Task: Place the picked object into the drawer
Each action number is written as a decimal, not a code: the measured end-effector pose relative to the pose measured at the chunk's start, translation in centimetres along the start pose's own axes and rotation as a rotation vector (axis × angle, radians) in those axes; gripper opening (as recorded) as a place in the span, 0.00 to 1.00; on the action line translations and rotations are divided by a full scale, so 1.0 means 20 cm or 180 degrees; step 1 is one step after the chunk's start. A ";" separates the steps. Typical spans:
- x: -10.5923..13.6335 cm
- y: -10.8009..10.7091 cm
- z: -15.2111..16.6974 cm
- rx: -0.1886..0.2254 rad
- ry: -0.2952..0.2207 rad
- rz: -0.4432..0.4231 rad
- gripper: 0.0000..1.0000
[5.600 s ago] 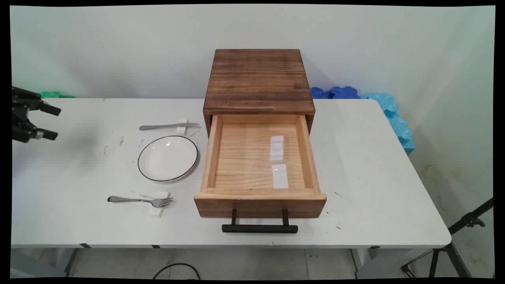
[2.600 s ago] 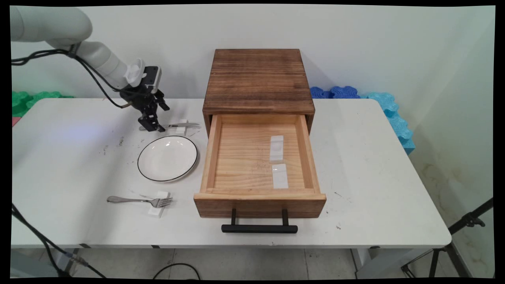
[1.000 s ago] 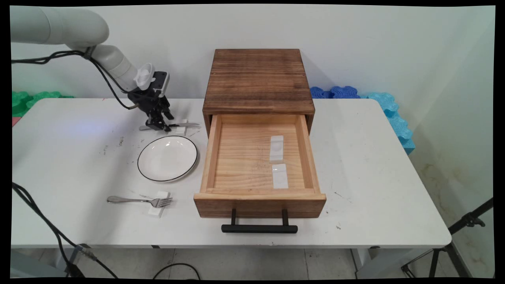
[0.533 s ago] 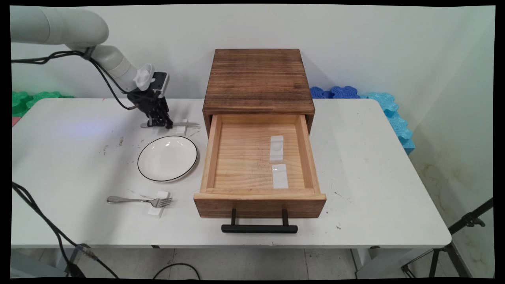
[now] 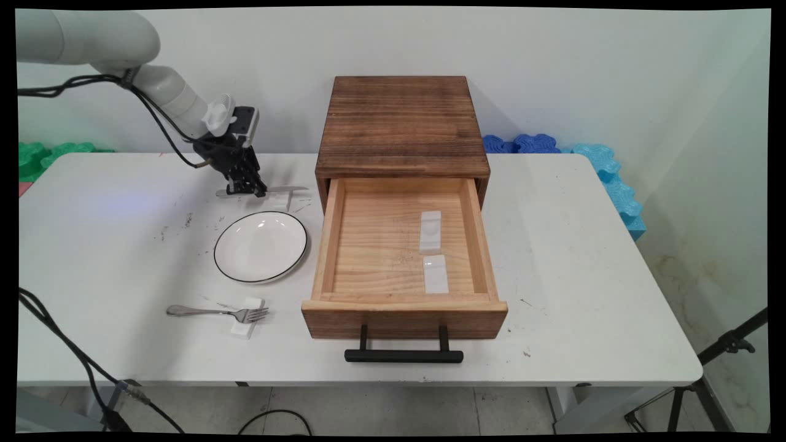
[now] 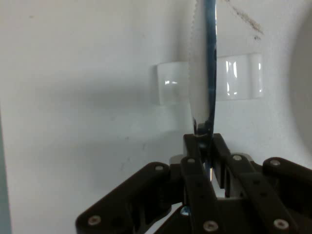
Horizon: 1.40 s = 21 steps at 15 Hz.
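Main view: open wooden drawer box [image 5: 402, 202] sat mid-table; left of it, black two-finger gripper [image 5: 252, 190] was clamped on the silver table knife [image 5: 282, 188], lifted above its white rest [image 6: 168, 88]. Narrow pinch; knife could pivot or slip.

A white cutlery rest [image 5: 284, 199] lies on the white table [image 5: 583, 276] just ahead of my jaws, toward the wooden drawer cabinet [image 5: 402, 123]. The cabinet's drawer [image 5: 405, 319] stands pulled open, with two white rests [image 5: 430, 231] [image 5: 435, 274] end to end inside. Near my jaws, on the table's near side, sits a black-rimmed white plate [image 5: 260, 246]. Farther that way, a fork [image 5: 215, 312] lies with its tines on another white rest [image 5: 247, 328].
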 end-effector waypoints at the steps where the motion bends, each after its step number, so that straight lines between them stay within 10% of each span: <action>1: 0.00 0.01 -0.02 0.0013 0.0009 -0.0017 0.00; 21: 0.27 0.37 -0.66 0.0119 0.0356 -0.0179 0.00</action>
